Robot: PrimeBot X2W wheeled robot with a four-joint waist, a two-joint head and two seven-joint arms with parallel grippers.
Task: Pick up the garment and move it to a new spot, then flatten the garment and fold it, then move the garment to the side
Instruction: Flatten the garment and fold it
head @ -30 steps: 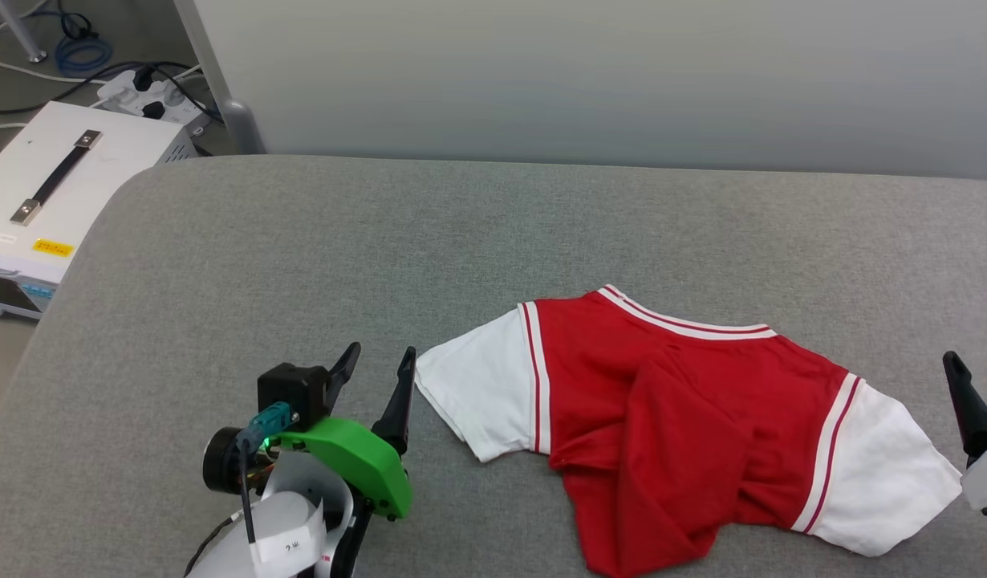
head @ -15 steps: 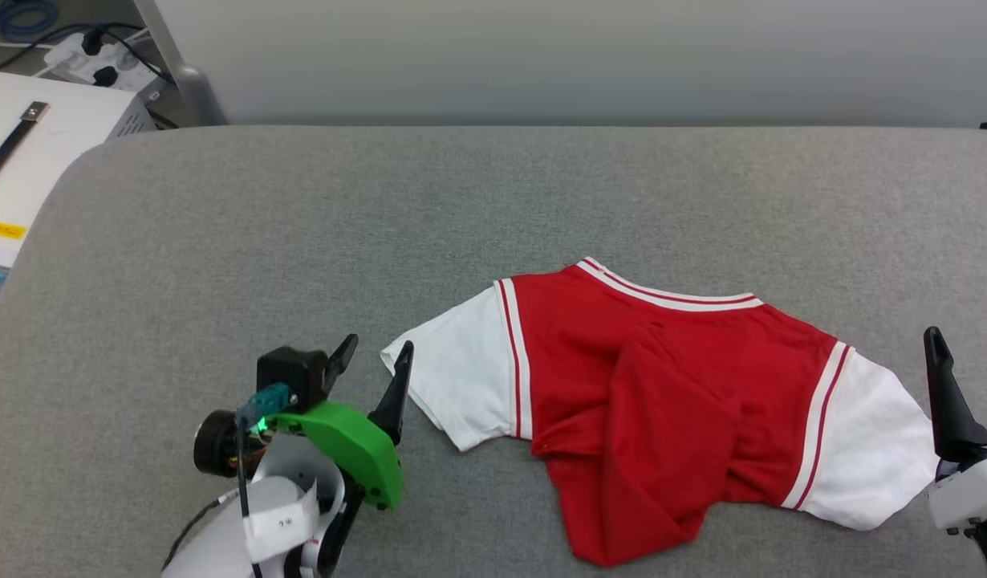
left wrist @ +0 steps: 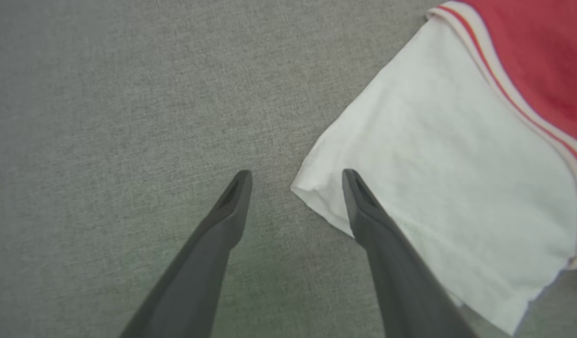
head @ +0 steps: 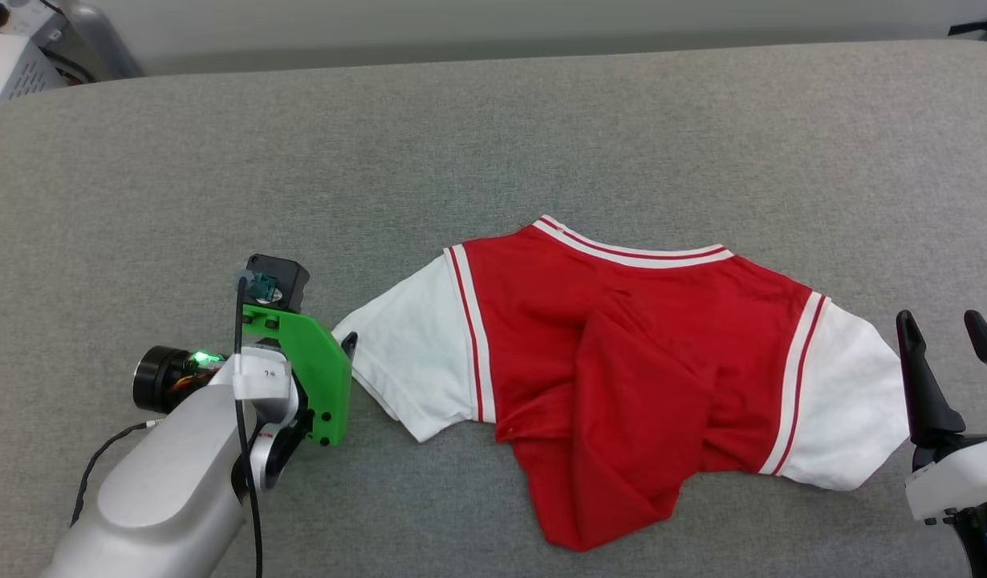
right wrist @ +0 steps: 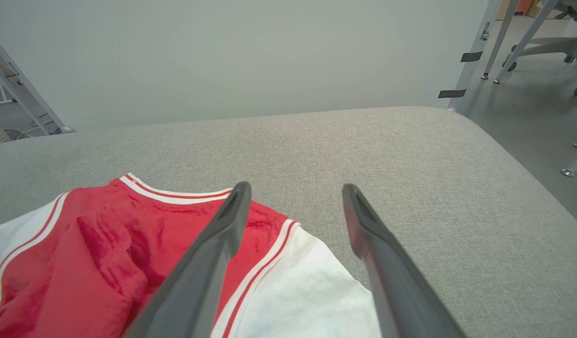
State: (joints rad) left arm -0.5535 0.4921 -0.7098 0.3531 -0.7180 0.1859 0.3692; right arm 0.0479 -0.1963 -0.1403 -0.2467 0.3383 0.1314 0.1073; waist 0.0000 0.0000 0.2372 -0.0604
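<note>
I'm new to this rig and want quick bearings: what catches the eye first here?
A red garment with white sleeves lies rumpled, its body bunched up, on the near half of the grey fabric surface. The open left tool has one sleeve's corner between its fingers; the open right tool stands just beside the other sleeve.
</note>
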